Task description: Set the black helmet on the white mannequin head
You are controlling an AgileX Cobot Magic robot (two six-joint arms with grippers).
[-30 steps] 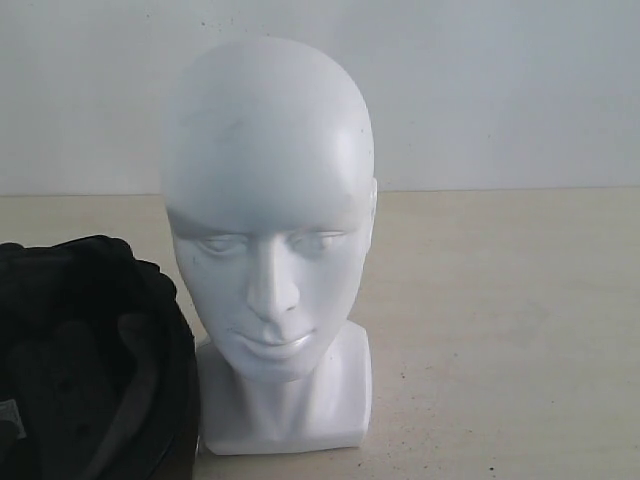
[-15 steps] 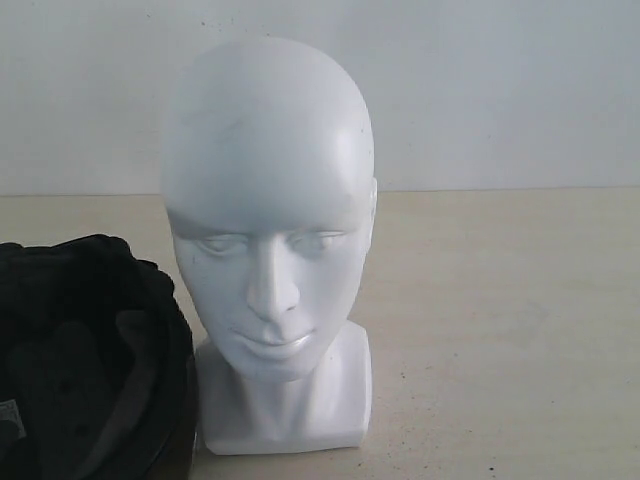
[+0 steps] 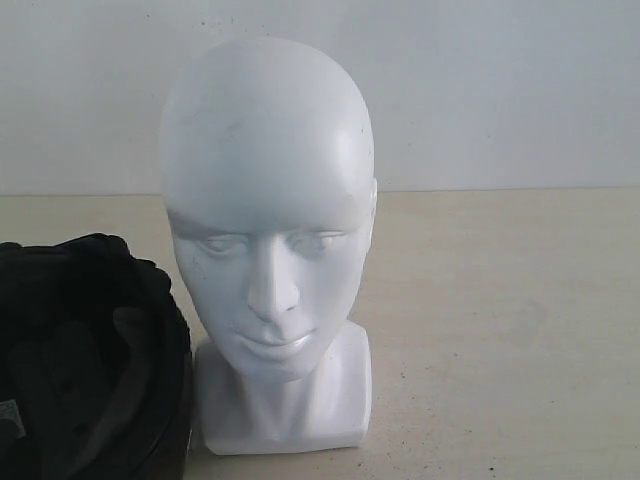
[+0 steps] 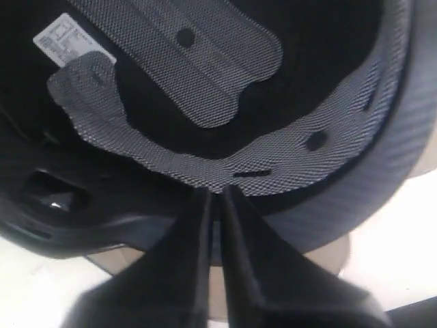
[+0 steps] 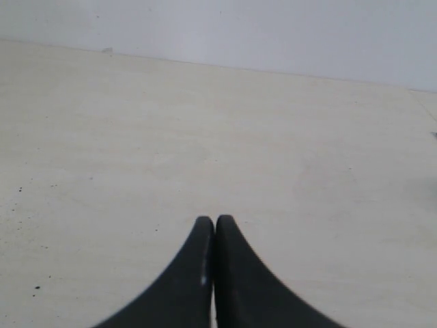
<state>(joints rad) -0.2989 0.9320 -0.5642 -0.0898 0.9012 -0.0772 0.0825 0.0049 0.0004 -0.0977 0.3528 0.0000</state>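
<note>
The white mannequin head [image 3: 268, 230] stands upright on its blocky neck base at the middle of the table, facing the exterior camera. The black helmet [image 3: 80, 360] is at the lower left beside the base, its padded hollow turned toward the camera. In the left wrist view my left gripper [image 4: 215, 195] is shut on the helmet's rim, with the grey mesh lining [image 4: 205, 89] and a white label [image 4: 68, 37] just beyond the fingertips. My right gripper [image 5: 215, 222] is shut with nothing in it, over bare table. Neither gripper shows in the exterior view.
The beige table [image 3: 500, 320] stretches to the right of the head, with a plain white wall [image 3: 500, 90] behind it. In the right wrist view there is only tabletop [image 5: 205, 123] and the wall's lower edge.
The helmet has shifted a little to the left, away from the neck base, and its lining has turned slightly. The head has not moved.
</note>
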